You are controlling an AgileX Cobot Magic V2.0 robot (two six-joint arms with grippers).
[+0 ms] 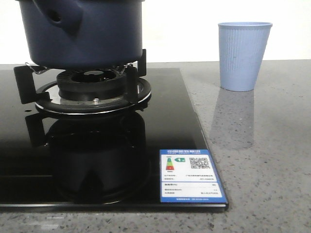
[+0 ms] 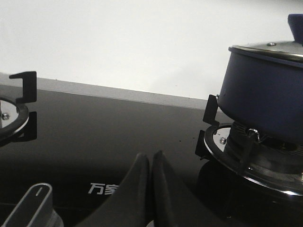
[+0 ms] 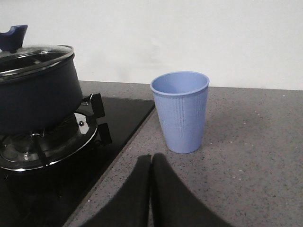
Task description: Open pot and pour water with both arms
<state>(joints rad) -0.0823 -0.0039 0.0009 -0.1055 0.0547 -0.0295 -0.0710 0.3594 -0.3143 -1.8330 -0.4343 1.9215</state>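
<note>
while lidded (glass), navy pot [image 1: 82,34] sits on burner [image 1: 92,90].

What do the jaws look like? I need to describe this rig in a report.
Both wrist views show the same thing: left gripper and right gripper each have two smooth matte black curved jaws tapering to rounded tips. No cables, markings or arm links are visible.

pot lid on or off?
On. In both wrist views the glass lid sits level on the pot rim, knob up; neither claw touches it.
</note>
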